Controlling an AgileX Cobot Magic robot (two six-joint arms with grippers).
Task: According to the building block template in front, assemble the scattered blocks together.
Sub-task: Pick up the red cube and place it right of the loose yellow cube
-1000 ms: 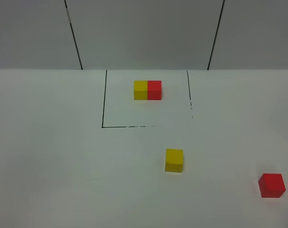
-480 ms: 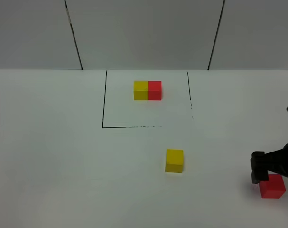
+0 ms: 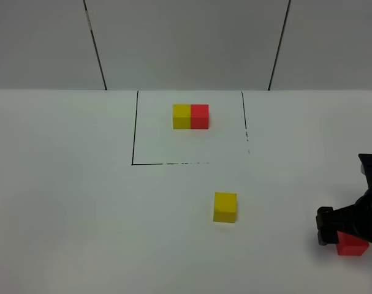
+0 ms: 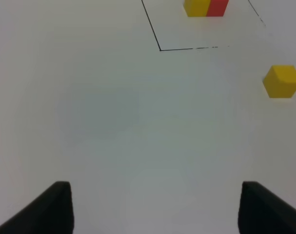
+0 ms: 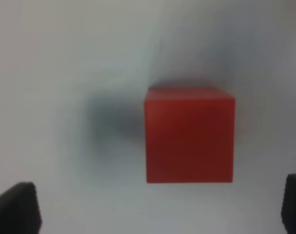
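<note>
**Right fingers spread at the red cube, yellow cube alone mid-worktop**

The red cube [image 3: 352, 247], 1 of the 2 scattered blocks, sits flat on the white worktop [image 3: 63, 208] close to the right edge of the high view. Its upper part is hidden there behind the right arm [image 3: 368, 219]. In the blurred right wrist view the cube lies ahead of the right fingers [image 5: 15, 208]. They are released and spread wide, with 1 dark tip at each side of the picture, and neither tip touches the cube.

The yellow cube [image 3: 225, 207] stands by itself, well apart from the red one on its right. It is just outside the near side of a thin black outline [image 3: 134, 131] drawn on the worktop.

Inside that outline, towards its far side, rests the template [image 3: 190, 116]. It is 1 yellow and 1 red cube joined flush, yellow on the left and red on the right.

The left fingers [image 4: 55, 210] are also released. In the left wrist view they are set wide apart with only bare worktop between them, and the yellow cube and the template are well ahead.
</note>
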